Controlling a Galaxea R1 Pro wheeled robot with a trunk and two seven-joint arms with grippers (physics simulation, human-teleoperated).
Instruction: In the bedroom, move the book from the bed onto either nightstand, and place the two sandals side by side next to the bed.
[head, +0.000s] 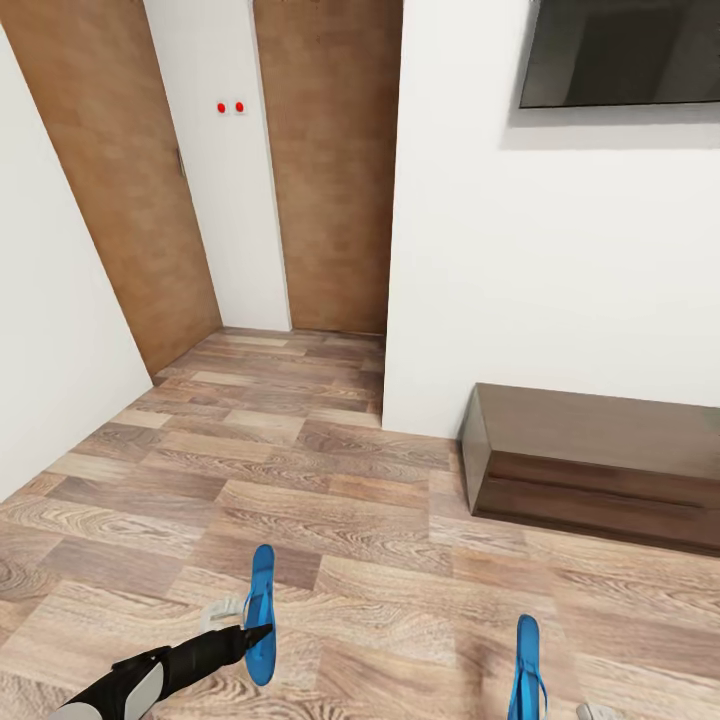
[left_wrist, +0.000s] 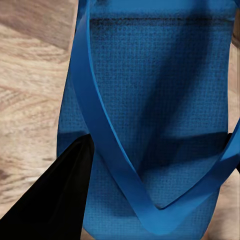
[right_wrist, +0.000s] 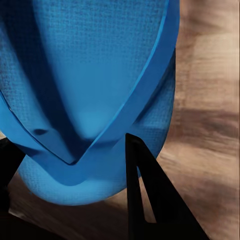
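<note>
The left gripper (head: 250, 632) is clamped on a blue sandal (head: 261, 610), which stands on edge above the wood-plank floor (head: 330, 480), its length running away from the robot. In the left wrist view one dark finger (left_wrist: 60, 195) lies against the sole's edge, and the sandal (left_wrist: 150, 115) spreads out just ahead of it with its strap forming a V whose point sits close to the gripper. The left arm (head: 150, 670) reaches in low from the left.

The right gripper (right_wrist: 70, 200) grips the second sandal (head: 526, 670), held on edge too, well apart from the first and off to its right. In the right wrist view a dark finger (right_wrist: 150, 200) crosses the rounded end of the second sandal (right_wrist: 95, 75), another dark finger shows at the opposite edge, and the strap's V points back toward the gripper. Blurred floor planks (right_wrist: 210, 125) lie beyond.

Ahead of the right gripper, a long low dark bench (head: 600, 470) stands against a white wall (head: 470, 250), with a dark screen (head: 620, 50) mounted above. Ahead of the left gripper, the floor leads into a short passage with wooden doors (head: 330, 170) and two red dots (head: 230, 107) on the wall between them
</note>
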